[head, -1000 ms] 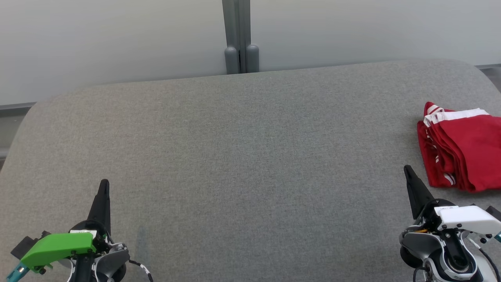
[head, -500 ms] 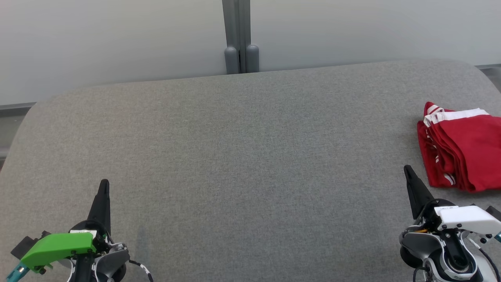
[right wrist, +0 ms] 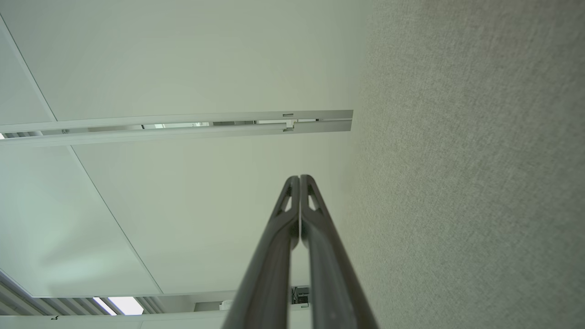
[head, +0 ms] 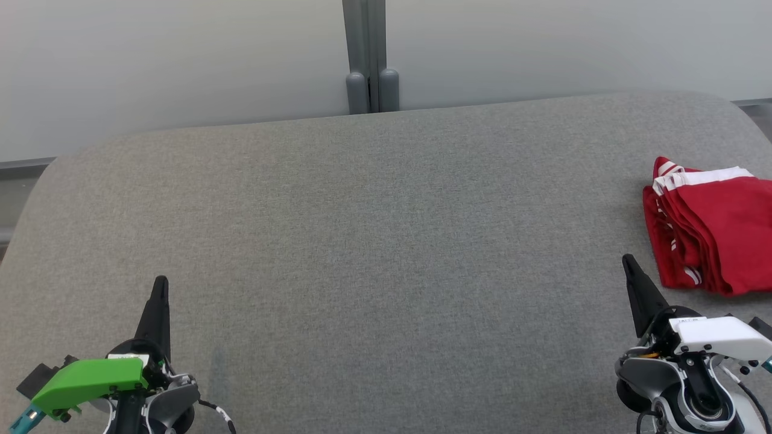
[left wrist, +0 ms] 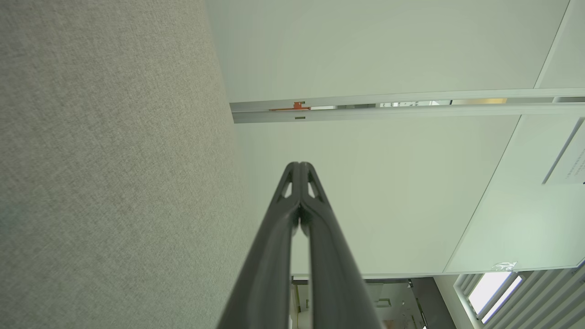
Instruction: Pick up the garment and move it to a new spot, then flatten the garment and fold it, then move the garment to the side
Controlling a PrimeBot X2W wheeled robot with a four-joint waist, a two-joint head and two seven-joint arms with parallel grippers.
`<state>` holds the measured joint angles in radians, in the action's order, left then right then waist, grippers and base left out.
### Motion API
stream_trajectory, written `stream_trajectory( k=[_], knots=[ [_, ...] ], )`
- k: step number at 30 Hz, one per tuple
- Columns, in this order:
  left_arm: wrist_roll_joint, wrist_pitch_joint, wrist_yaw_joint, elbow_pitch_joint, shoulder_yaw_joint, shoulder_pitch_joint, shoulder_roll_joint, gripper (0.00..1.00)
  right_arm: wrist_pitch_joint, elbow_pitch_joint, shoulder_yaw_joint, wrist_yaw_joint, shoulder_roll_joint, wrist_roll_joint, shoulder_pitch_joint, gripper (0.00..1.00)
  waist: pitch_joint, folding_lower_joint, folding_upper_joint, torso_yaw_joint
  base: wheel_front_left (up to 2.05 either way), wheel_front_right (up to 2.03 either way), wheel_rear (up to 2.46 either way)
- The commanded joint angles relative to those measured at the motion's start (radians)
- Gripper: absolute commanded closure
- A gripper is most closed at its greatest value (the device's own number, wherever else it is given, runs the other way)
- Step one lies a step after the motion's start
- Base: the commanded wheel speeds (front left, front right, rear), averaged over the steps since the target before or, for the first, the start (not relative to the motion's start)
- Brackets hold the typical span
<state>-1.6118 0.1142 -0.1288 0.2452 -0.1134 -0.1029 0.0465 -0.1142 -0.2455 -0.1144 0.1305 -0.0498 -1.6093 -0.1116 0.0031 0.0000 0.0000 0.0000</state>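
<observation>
The garment (head: pixel 721 232), red with white stripes and a white band, lies folded at the right edge of the grey fabric table (head: pixel 374 241), cut off by the head view's border. My right gripper (head: pixel 628 260) rests at the lower right, just left of and below the garment, apart from it, fingers shut with nothing held. At the lower left sits my left gripper (head: pixel 160 282), shut and empty, far from the garment. In the wrist views the left gripper (left wrist: pixel 300 164) and the right gripper (right wrist: pixel 300 177) each show their two dark fingers pressed together at the tips.
A pale wall with a grey upright post (head: pixel 365 57) stands behind the table's far edge. The table's back corners are rounded. In the wrist views the table surface (left wrist: pixel 105 173) runs alongside wall panels (right wrist: pixel 183 59).
</observation>
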Motion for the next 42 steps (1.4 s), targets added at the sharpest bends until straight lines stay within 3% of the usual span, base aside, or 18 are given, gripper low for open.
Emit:
stream_trajectory(
  k=[1, 42],
  knots=[
    [-0.002, 0.003, -0.004, -0.002, -0.003, -0.011, 0.007, 1.0, -0.003, 0.005, -0.001, 0.0, 0.0, -0.007, 0.008, 1.0, 0.0, 0.0, 0.0, 0.0, 0.0, 0.0, 0.0],
    [-0.002, 0.003, -0.004, -0.002, -0.002, -0.01, 0.007, 1.0, -0.002, 0.005, -0.001, 0.0, 0.0, -0.007, 0.008, 1.0, 0.0, 0.0, 0.0, 0.0, 0.0, 0.0, 0.0]
  ],
)
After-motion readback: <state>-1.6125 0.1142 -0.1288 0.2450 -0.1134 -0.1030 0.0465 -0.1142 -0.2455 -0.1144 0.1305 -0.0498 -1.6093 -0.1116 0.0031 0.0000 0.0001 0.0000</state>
